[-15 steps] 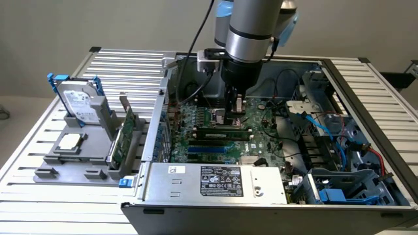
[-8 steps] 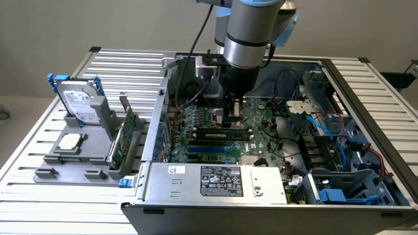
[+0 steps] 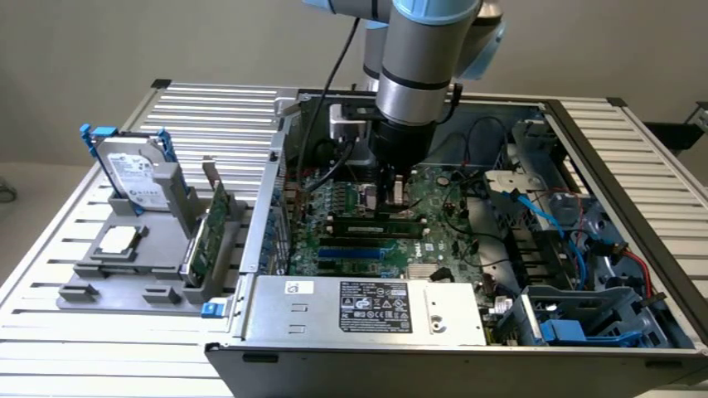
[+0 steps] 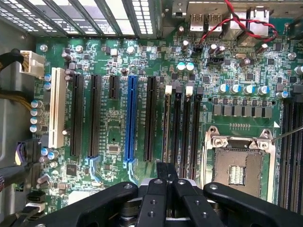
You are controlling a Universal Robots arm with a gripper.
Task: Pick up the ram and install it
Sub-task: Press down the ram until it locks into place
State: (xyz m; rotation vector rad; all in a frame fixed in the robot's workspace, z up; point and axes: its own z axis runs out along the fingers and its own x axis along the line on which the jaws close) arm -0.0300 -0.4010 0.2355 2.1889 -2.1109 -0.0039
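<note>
One ram point(image 3: 379, 222): a slim green stick with dark chips, standing on edge in the motherboard's memory slots at the centre of the exterior view.
Arm's gripper point(image 3: 390, 201): fingers pressed together with nothing between them, pointing straight down over the ram; whether the tips touch its top edge cannot be told.
Wrist view of gripper point(image 4: 166, 171): the closed black fingers sit over one end of the memory slots point(image 4: 187, 123), between the blue expansion slot point(image 4: 132, 118) and the CPU socket point(image 4: 239, 163).
Motherboard point(image 3: 443, 240): lies flat inside the open computer case point(image 3: 619, 249), with the power supply point(image 3: 366, 307) along the lower edge.
Grey fixture point(image 3: 111, 282): in the left of the exterior view, beside the case, carrying an upright hard drive point(image 3: 138, 174), a processor point(image 3: 118, 240) and a broad green expansion card point(image 3: 208, 236) on edge.
Desk point(image 3: 66, 340): slatted aluminium under the case and the fixture.
</note>
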